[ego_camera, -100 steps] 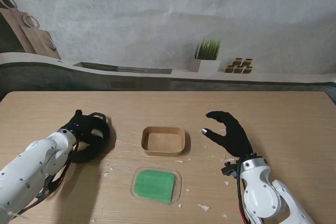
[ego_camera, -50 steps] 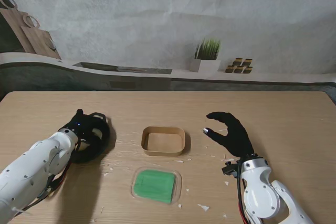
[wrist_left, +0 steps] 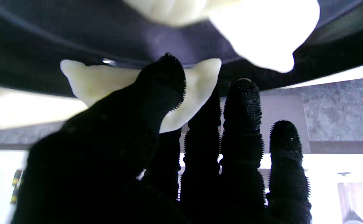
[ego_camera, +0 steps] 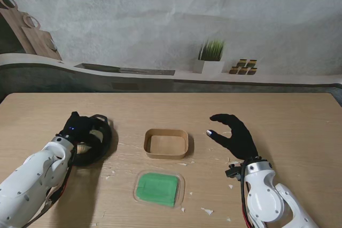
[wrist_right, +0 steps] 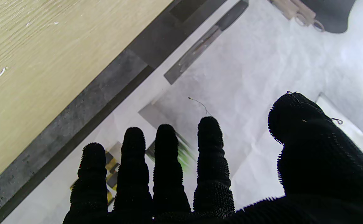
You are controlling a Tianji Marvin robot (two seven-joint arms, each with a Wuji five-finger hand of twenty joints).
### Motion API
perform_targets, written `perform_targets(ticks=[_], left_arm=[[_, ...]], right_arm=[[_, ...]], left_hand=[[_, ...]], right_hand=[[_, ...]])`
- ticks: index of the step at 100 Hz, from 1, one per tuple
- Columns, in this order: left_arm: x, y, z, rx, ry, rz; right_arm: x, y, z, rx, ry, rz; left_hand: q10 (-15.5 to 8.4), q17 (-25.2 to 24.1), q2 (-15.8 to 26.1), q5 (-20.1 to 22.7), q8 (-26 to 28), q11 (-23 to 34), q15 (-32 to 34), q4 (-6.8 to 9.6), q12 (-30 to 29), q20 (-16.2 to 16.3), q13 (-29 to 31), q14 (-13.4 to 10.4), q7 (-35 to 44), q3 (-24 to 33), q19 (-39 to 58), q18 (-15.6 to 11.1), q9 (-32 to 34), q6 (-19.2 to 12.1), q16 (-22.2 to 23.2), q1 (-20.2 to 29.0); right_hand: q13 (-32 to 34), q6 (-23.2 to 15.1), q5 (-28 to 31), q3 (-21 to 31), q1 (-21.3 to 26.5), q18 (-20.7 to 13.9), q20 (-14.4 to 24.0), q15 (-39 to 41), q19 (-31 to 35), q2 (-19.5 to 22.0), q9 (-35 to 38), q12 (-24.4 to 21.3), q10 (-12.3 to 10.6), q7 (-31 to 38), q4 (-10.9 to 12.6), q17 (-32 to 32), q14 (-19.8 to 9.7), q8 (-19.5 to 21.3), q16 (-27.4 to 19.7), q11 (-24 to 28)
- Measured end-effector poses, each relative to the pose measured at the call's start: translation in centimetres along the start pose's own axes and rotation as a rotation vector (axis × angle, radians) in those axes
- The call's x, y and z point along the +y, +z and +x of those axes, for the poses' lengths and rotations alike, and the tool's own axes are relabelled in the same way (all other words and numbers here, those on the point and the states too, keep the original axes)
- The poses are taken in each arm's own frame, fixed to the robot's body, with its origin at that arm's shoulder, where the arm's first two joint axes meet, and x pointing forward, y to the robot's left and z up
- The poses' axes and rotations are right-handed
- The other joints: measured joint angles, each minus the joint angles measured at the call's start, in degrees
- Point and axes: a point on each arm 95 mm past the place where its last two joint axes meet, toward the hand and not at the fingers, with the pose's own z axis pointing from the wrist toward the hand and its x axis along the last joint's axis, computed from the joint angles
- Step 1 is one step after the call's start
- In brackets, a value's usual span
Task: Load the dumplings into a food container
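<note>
A black bowl [ego_camera: 105, 138] holding pale dumplings stands on the left of the table. My left hand [ego_camera: 76, 127] is over its left rim. In the left wrist view the thumb and the index finger [wrist_left: 200, 124] press on either side of one dumpling [wrist_left: 197, 84], with the bowl [wrist_left: 75, 37] and another dumpling [wrist_left: 262, 31] beyond. The brown paper food container [ego_camera: 166, 143] stands in the middle with nothing in it. My right hand [ego_camera: 235, 135] hovers to its right, open, fingers [wrist_right: 166, 161] spread and holding nothing.
A clear lid with a green sheet [ego_camera: 157, 188] lies nearer to me than the container. White crumbs [ego_camera: 207, 211] are scattered on the wooden table [ego_camera: 299, 121]. A ledge with a potted plant [ego_camera: 209, 56] runs behind the far edge.
My left hand has shifted slightly left over the bowl's rim, and its forearm has dropped toward me. The right hand, container and lid have not moved.
</note>
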Motion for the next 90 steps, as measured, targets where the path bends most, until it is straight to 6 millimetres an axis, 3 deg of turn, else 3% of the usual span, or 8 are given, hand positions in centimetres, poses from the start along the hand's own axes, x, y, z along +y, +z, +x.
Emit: perform_targets(ticks=[29,43,70,90], left_arm=[[-1.9,-1.7,0.0,-0.039,-0.147,0.106],[-3.4,-1.4,1.3,-0.017,-0.214,0.152],[-7.0,1.6,7.1,0.141,-0.321,0.148],[-8.2,3.9,12.1,0.205,-0.391,0.099]], right_arm=[[0.0,0.0,0.1,0.003,0.007,0.000],[0.1,0.0,0.1,0.012,0.010,-0.007],[0.5,0.0,0.1,0.018,0.011,-0.021],[0.6,-0.1,0.1,0.022,0.015,-0.027]], left_hand=[[0.5,0.6,-1.4,0.7,1.2,-0.9,-1.7,0.00,1.0,0.0,1.3,1.0,0.6,1.3,0.0,0.0,1.0,0.2,0.8,0.0],[0.9,0.7,-1.4,0.7,1.7,-1.0,-1.8,0.00,1.0,0.0,1.3,1.5,0.6,1.6,0.0,0.1,1.0,0.8,1.4,0.0],[1.0,0.8,-1.5,0.7,2.0,-1.1,-2.4,0.00,1.7,0.0,1.3,1.5,0.6,1.6,0.0,0.1,1.0,1.0,2.2,0.0],[1.0,0.8,-1.5,0.7,2.6,-1.8,-2.4,0.00,1.8,0.0,1.3,1.5,0.6,1.6,0.0,0.1,1.6,1.2,2.2,0.0]], right_hand=[[0.0,0.0,0.6,-0.5,0.0,0.0,0.0,0.0,0.0,0.0,0.5,0.0,0.0,0.0,0.0,0.0,0.5,0.0,0.0,0.0],[0.0,0.0,0.6,-0.6,0.0,0.0,0.0,0.0,0.0,0.0,0.6,0.0,0.0,0.0,0.0,0.0,0.5,0.0,0.0,0.0],[0.0,0.0,0.6,-0.6,1.4,0.0,0.0,0.0,0.0,0.0,0.6,0.0,0.0,-0.3,0.0,0.1,0.5,0.0,0.0,0.0],[0.0,0.0,0.6,-0.6,1.4,0.0,0.0,0.0,0.0,0.0,0.6,0.0,0.0,-0.6,0.0,0.1,0.5,0.0,0.0,0.0]])
